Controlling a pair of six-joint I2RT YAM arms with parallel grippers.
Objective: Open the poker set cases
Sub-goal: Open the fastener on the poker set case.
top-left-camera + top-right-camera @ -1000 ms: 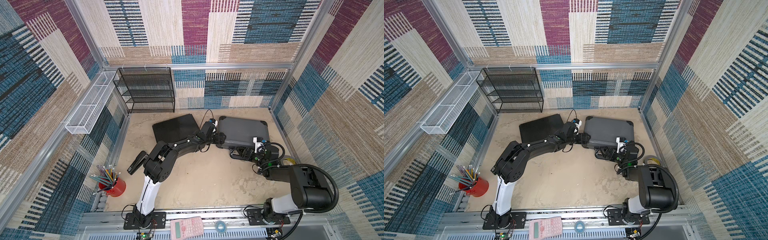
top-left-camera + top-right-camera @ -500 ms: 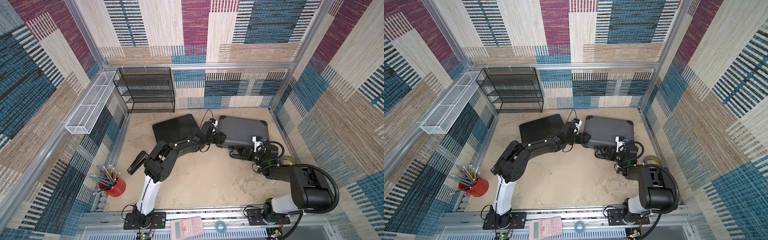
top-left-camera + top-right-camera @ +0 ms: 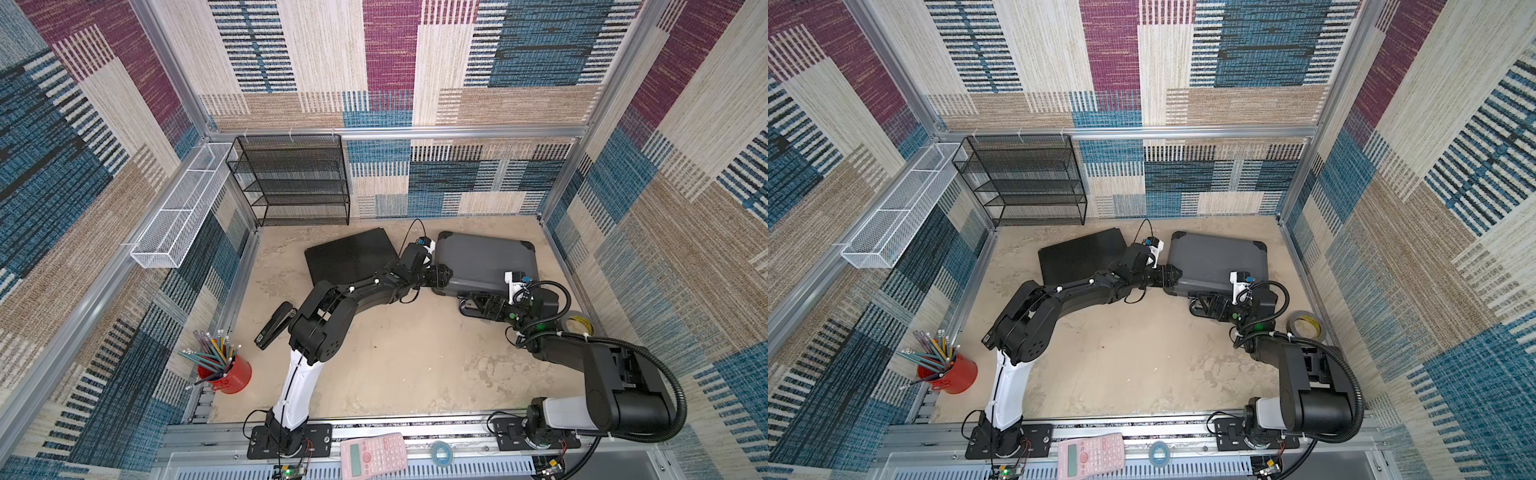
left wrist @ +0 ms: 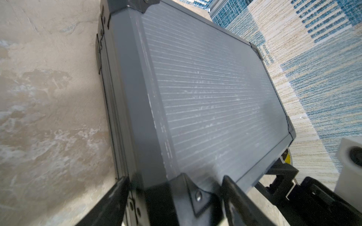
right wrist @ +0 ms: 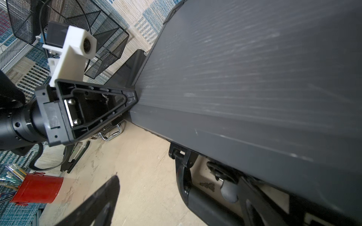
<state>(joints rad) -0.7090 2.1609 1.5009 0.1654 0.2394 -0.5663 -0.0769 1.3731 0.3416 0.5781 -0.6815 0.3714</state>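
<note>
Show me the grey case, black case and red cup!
grey case (image 3: 486, 259), in a top view, lid middle
black case (image 3: 349, 255), in a top view, ribbed lid
red cup (image 3: 237, 378), in a top view, side wall

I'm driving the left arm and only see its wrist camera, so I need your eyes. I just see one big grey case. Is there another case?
Observer: Yes. A slim black case lies flat beside the grey case.
Operator: Is the black one open?
Observer: No, its lid is down in both top views.
Operator: What's the other arm doing?
Observer: The right arm has its jaws open, with the grey case's thick handle between them.
</note>
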